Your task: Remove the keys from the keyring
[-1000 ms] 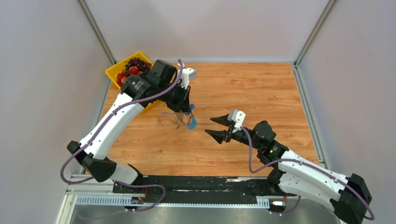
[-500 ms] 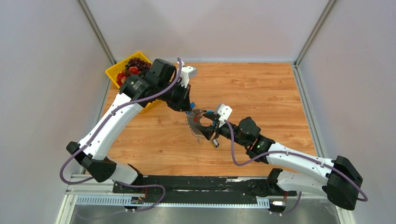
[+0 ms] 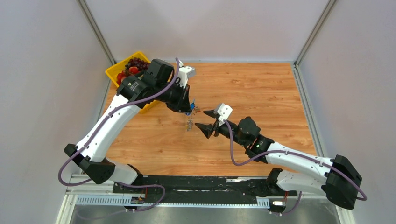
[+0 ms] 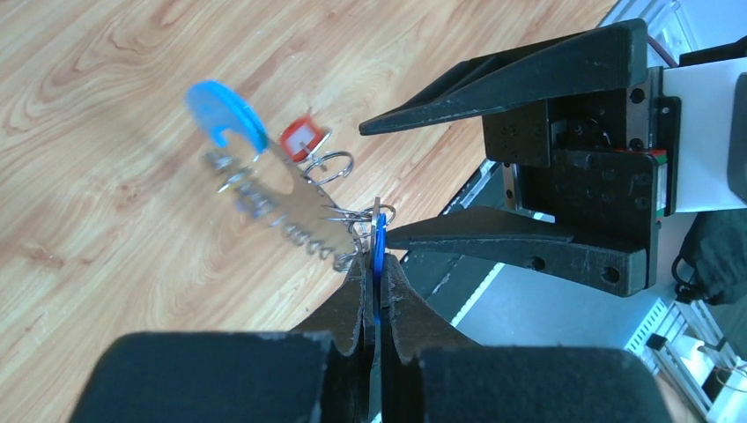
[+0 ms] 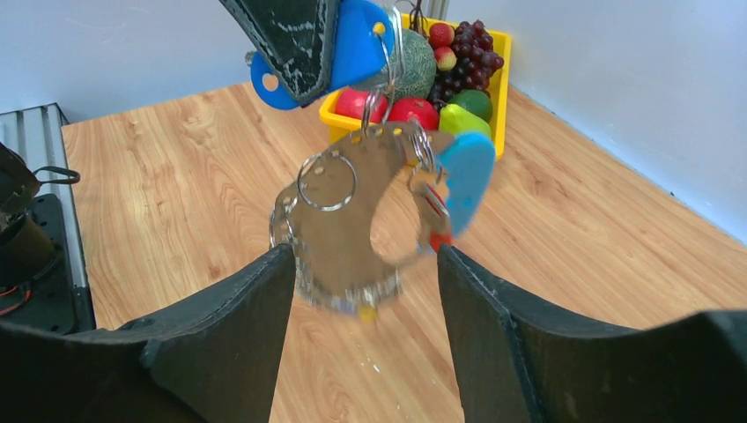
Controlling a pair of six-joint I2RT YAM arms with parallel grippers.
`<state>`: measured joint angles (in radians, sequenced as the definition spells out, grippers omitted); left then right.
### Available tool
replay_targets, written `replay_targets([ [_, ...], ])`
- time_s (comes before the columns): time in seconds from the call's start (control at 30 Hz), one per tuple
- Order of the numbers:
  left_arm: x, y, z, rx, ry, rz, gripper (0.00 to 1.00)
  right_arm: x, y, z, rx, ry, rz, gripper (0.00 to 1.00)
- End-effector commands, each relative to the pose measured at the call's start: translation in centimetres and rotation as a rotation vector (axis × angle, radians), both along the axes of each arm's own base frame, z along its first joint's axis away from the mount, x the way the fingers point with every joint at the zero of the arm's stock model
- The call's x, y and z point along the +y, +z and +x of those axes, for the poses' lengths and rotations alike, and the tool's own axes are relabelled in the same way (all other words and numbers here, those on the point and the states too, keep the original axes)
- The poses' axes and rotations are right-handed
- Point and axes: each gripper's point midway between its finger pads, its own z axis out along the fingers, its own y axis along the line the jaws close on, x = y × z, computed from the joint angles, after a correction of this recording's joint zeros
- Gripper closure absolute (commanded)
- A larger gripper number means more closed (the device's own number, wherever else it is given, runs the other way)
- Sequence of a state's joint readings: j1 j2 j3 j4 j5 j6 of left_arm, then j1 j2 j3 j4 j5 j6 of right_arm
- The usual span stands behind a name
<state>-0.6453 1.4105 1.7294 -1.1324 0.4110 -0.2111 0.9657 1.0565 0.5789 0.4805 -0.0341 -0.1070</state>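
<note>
The keyring is a silver crescent with a bright blue end. It hangs above the table from a small blue key tag. My left gripper is shut on that tag, seen edge-on between its fingertips. A red tag and small wire rings hang on the keyring, which is blurred with motion; a yellow tag shows at its bottom. My right gripper is open, its jaws wide apart just right of the keyring, touching nothing.
A yellow bin of fruit stands at the back left, behind the left arm, and also shows in the right wrist view. White walls close in the wooden table. A black rail runs along the near edge.
My right gripper moved left to the keyring and now stands open beside it. The keyring swings. The left gripper barely moved.
</note>
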Motion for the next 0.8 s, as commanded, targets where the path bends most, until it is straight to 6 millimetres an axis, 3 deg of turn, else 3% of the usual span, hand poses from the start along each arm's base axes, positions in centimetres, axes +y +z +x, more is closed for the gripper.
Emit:
replay_targets([
  [0.0, -0.4, 2.1, -0.6, -0.035, -0.013, -0.085, 1.0, 0.1, 4.7, -0.8, -0.092, 0.04, 0.113, 0.37],
  [0.27, -0.9, 2.0, -1.0, -0.009, -0.026, -0.106, 1.0, -0.3, 6.7, -1.9, -0.159, 0.08, 0.152, 0.47],
  [0.43, -1.1, 2.1, -1.5, 0.013, -0.039, -0.128, 1.0, 0.4, 7.2, -2.2, -0.182, 0.12, 0.153, 0.53],
  [0.77, -1.4, 2.4, -1.9, 0.029, -0.05, -0.152, 1.0, 1.7, 7.8, -1.5, -0.199, 0.126, 0.154, 0.53],
])
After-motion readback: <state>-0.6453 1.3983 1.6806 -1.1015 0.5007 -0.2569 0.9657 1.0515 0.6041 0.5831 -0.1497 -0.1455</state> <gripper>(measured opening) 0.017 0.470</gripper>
